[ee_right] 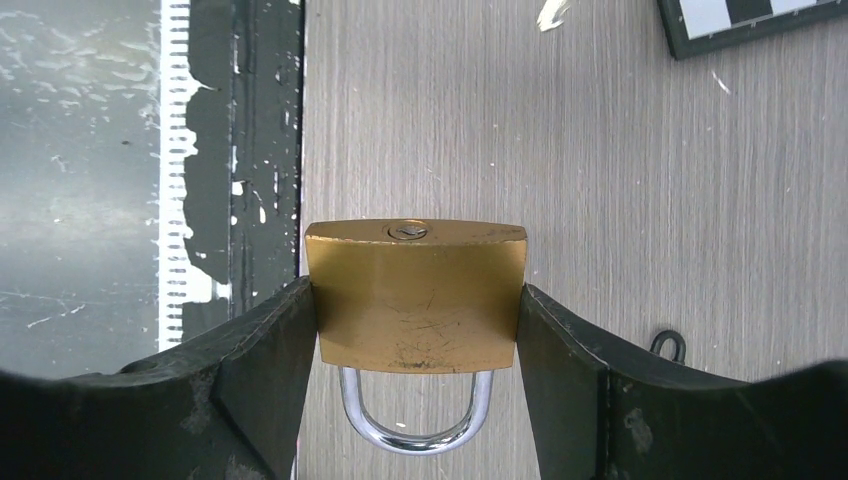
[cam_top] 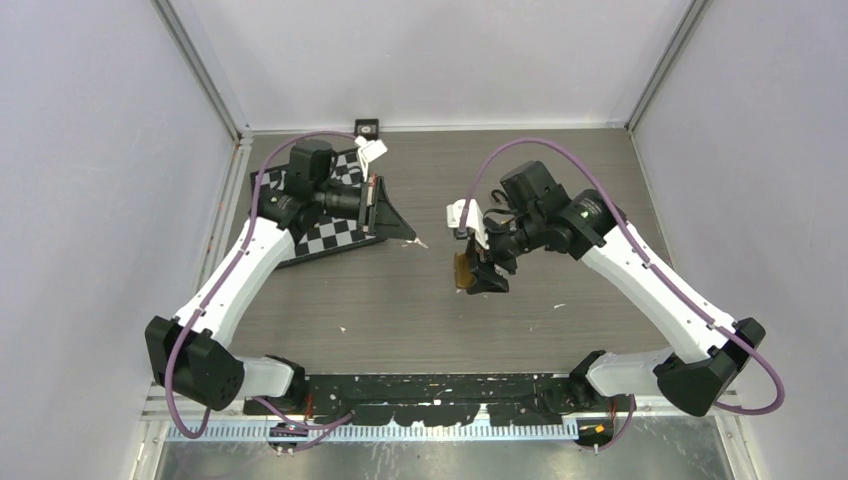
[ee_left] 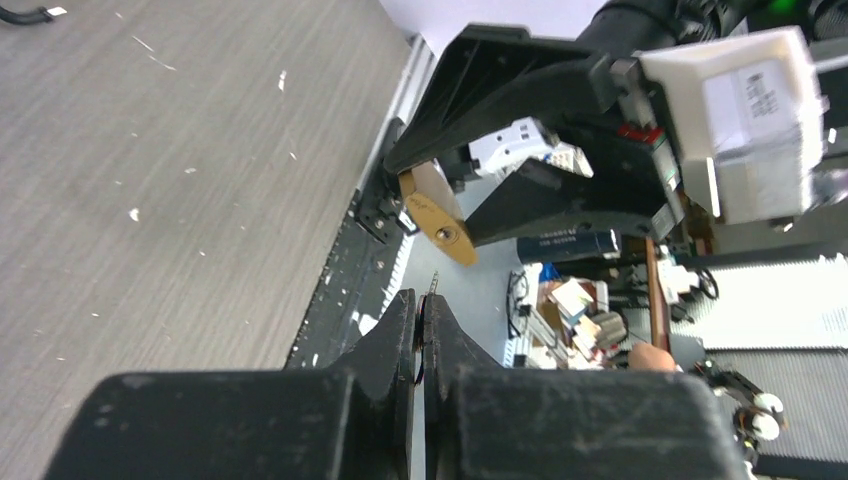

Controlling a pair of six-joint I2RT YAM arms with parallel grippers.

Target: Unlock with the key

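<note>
A brass padlock [ee_right: 415,295] with a chrome shackle [ee_right: 415,425] sits squeezed between my right gripper's [ee_right: 415,310] two fingers [ee_right: 265,345], keyhole [ee_right: 407,231] facing away from the wrist. From above, the padlock [cam_top: 463,270] hangs over the table's middle in the right gripper [cam_top: 482,276]. My left gripper [ee_left: 421,318] is shut on the key [ee_left: 433,285], seen edge-on with its thin tip poking out past the fingertips. The key points toward the padlock [ee_left: 440,218], a short gap away. In the top view the left gripper [cam_top: 398,225] is left of the padlock, apart from it; the key shows there as a small pale tip.
A black-and-white checkerboard [cam_top: 335,232] lies under the left arm at the back left. A small black ring [ee_right: 668,345] rests on the wooden table [cam_top: 400,300]. A black rail [cam_top: 430,385] runs along the near edge. White specks dot the surface.
</note>
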